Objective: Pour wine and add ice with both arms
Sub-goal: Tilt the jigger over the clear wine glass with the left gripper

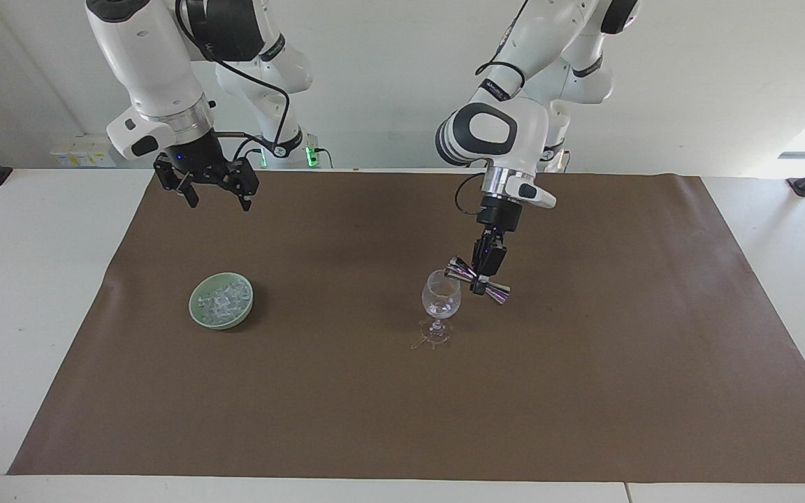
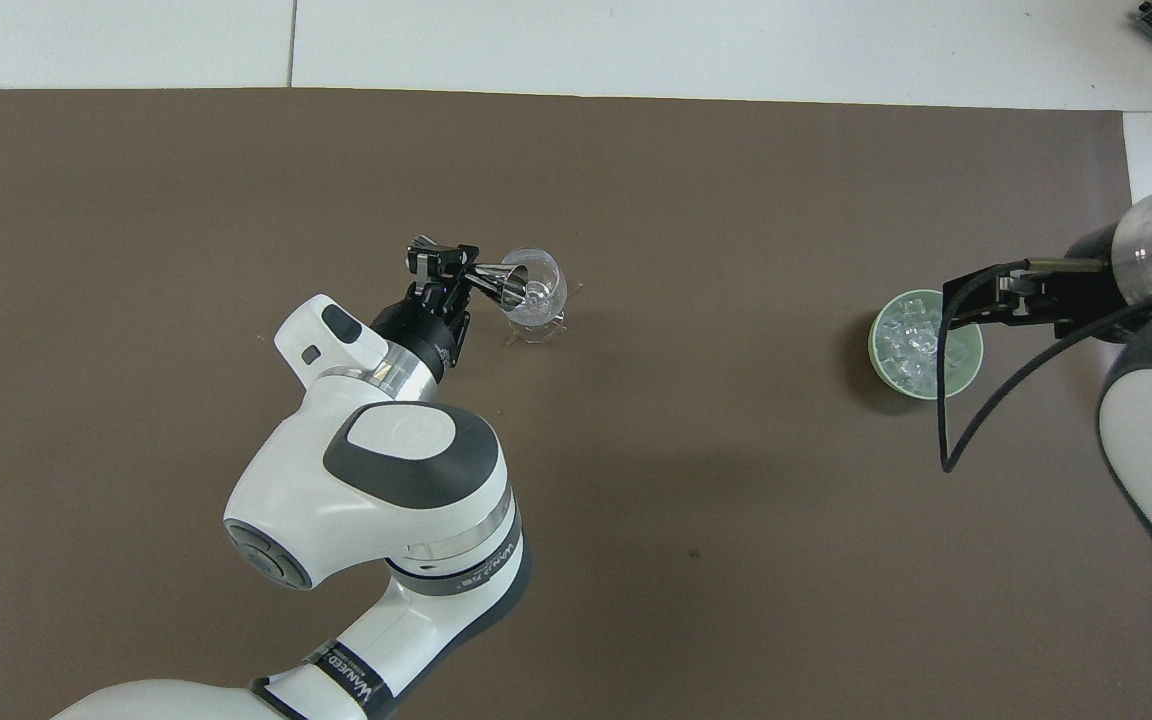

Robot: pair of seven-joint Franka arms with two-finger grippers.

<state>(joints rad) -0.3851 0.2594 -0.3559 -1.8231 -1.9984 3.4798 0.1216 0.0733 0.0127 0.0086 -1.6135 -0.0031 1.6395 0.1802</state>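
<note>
At frame centre, a steel jigger [image 1: 478,280] is pinched by the left gripper [image 1: 484,274] — tilted over the wine glass [image 1: 441,294]. Upper left, the right gripper [image 1: 215,197] is held spread — above the ice [image 1: 221,301].

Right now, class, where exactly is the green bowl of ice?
The green bowl of ice sits on the brown mat toward the right arm's end of the table, apart from the wine glass.

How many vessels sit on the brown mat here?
2. A wine glass stands mid-mat, under the tilted jigger that the left gripper holds. A green bowl of ice sits toward the right arm's end.
</note>
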